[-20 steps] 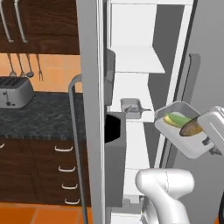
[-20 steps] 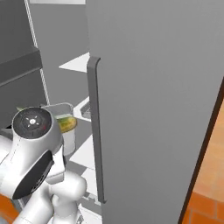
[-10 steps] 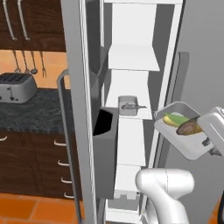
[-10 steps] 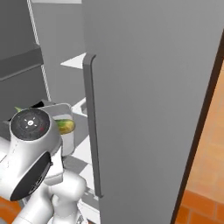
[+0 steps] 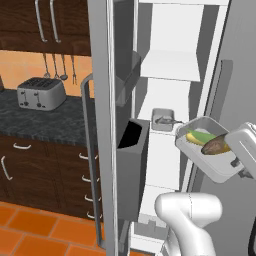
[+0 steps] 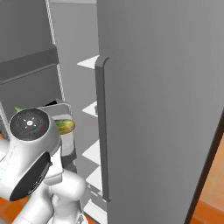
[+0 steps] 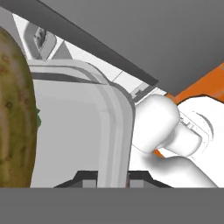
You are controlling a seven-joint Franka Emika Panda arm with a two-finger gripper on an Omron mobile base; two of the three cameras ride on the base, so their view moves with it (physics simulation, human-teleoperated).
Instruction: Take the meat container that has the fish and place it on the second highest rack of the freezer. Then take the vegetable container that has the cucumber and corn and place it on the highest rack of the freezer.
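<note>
My gripper (image 5: pixel 236 161) is shut on the rim of the vegetable container (image 5: pixel 207 156), a grey tray held tilted in front of the open freezer (image 5: pixel 170 100). In it lie the yellow corn (image 5: pixel 199 136) and the brownish-green cucumber (image 5: pixel 218 145). The hand view shows my gripper (image 7: pixel 113 177) clamped on the tray's rim (image 7: pixel 114 127), with the cucumber (image 7: pixel 15 118) at the left. The meat container with the fish (image 5: pixel 163 120) sits on a white rack (image 5: pixel 162 137), one below the upper rack (image 5: pixel 170 67). From the right, the cucumber (image 6: pixel 64 126) peeks out behind my arm.
The freezer's left door (image 5: pixel 102 125) stands open with dark bins (image 5: pixel 131 150) on its inside. The grey right door with its long handle (image 6: pixel 103 131) is close beside my arm. A toaster (image 5: pixel 40 93) sits on the dark counter (image 5: pixel 45 122) at the left.
Both base views have shifted sideways, so the base has moved. The vegetable container stays in my grip at the same spot ahead of the arm.
</note>
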